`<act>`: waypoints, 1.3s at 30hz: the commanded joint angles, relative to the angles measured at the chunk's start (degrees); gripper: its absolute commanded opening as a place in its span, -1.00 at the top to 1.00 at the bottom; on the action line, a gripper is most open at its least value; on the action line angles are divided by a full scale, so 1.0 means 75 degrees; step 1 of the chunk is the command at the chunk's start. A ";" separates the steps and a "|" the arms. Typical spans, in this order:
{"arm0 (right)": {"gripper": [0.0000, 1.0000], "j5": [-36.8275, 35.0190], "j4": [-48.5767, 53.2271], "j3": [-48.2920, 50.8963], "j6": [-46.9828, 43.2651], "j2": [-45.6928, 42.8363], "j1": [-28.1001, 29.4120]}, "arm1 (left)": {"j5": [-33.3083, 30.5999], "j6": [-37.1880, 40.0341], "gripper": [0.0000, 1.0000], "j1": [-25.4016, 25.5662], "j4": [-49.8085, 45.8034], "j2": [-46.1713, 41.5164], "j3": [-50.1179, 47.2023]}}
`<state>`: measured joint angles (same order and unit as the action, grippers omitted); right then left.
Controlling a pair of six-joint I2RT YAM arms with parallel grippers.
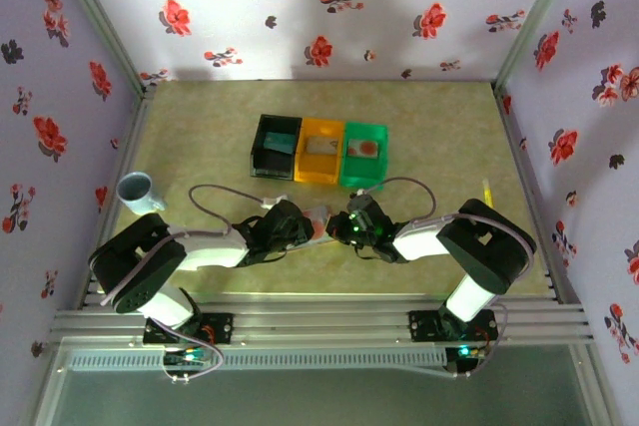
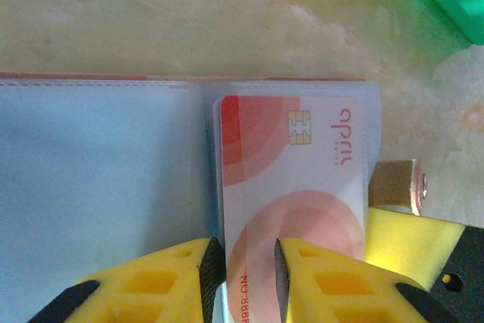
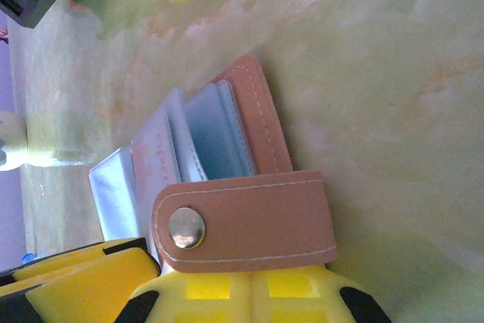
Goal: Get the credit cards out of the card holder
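The card holder (image 1: pixel 318 221) sits between the two grippers near the middle of the table (image 1: pixel 200 127), just in front of the row of bins, and the right wrist view shows it opened with its brownish-pink cover (image 3: pixel 257 122) raised off the surface and its clear blue-grey sleeves (image 3: pixel 204 141) fanned apart. The right gripper (image 3: pixel 253 289) has its yellow fingers pressed together at the holder's edge, right under the clasp tab (image 3: pixel 249 228) with its metal snap (image 3: pixel 186 228), so it looks clamped on the holder. The left gripper (image 2: pixel 242 255) comes in from the other side with its fingers (image 2: pixel 181 277) drawn close, only a narrow gap between them; a sleeve runs into that gap, but I cannot tell whether it is actually pinched. Just beyond those fingertips a pale credit card (image 2: pixel 302 179) with red-orange arcs and a chip lies inside a sleeve. In the top view the black bin (image 1: pixel 258 152) holds a teal-green card (image 1: pixel 280 145), the orange bin (image 1: pixel 321 127) a pale card (image 1: pixel 319 149), and the green bin (image 1: pixel 364 129) a pale card with an orange-red spot (image 1: pixel 364 150). A blue-and-white cup (image 1: pixel 138 192) stands well apart by the left wall.
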<state>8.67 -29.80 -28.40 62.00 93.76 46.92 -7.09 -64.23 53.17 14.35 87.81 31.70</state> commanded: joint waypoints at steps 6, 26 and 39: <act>1.00 0.0320 0.1045 0.0258 -0.0009 0.0331 0.0084 | -0.0367 0.0326 0.49 0.0048 -0.0374 0.0218 0.0051; 1.00 0.0380 0.0771 0.0311 0.0081 0.0513 0.0096 | -0.0402 0.0126 0.91 0.0060 0.2075 -0.0600 -0.1057; 1.00 0.0306 0.1087 0.0292 0.0027 0.0112 0.0073 | -0.0273 -0.0001 0.84 0.0059 0.2245 -0.0573 -0.1196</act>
<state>9.19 -30.92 -28.01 62.15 93.84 46.89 -8.99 -63.88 53.36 31.88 83.90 22.37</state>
